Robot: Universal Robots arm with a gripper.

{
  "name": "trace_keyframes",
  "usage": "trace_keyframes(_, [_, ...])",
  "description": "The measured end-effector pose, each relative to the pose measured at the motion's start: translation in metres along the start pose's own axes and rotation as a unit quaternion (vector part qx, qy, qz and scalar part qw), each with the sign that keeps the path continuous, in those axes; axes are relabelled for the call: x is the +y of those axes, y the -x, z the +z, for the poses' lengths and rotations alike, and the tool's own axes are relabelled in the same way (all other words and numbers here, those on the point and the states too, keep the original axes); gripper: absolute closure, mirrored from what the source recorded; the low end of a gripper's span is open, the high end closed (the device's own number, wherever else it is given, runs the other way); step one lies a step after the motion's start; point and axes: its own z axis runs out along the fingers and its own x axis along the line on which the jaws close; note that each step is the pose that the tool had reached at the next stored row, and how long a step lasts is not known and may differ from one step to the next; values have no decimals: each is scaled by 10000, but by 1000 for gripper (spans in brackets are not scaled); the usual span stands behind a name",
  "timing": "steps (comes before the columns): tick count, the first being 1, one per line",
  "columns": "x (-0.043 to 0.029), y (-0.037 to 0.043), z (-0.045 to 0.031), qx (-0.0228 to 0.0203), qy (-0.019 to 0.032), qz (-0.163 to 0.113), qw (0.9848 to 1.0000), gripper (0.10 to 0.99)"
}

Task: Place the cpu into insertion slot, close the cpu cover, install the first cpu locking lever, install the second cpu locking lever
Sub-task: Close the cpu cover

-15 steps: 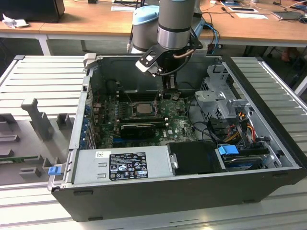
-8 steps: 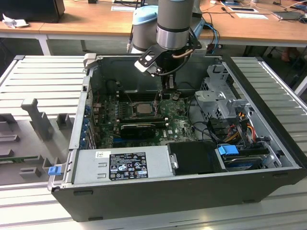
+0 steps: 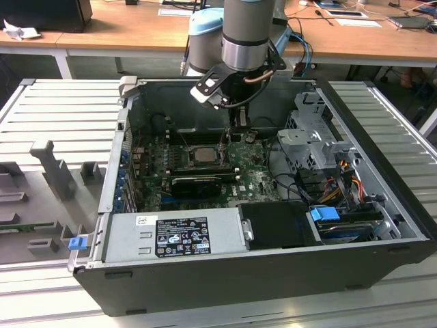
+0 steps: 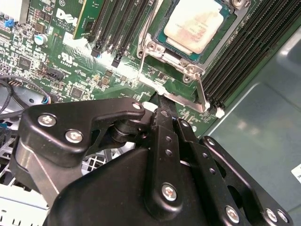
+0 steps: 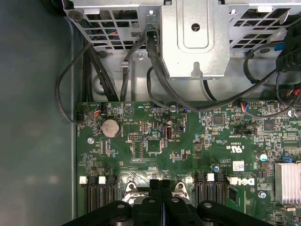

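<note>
The cpu (image 4: 194, 22), a square chip with a pale silver top, lies in the insertion slot (image 4: 175, 51) on the green motherboard; in the exterior view the cpu (image 3: 203, 154) sits mid-board. The cpu cover (image 4: 186, 60), a silver frame, lies flat around the chip. Thin wire locking levers run along two sides of the socket, one lever (image 4: 201, 92) on one side and another lever (image 4: 143, 44) on the other. My gripper (image 4: 162, 107) has its black fingers pressed together, tips right at the socket's edge between the lever ends. In the first wrist view the gripper (image 5: 160, 183) hovers over the socket rim (image 5: 181, 188).
The open case holds a grey power-supply box (image 3: 174, 236) at the front, a metal drive cage (image 3: 317, 137) on the exterior view's right with bundled cables (image 3: 300, 181), and black memory slots (image 4: 244, 52) beside the socket. A coin battery (image 5: 111, 126) sits on the board.
</note>
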Motion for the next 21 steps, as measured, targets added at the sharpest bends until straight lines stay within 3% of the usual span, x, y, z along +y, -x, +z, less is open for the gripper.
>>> trace_keyframes(21, [-63,1,-2,0,0,0,10000,980])
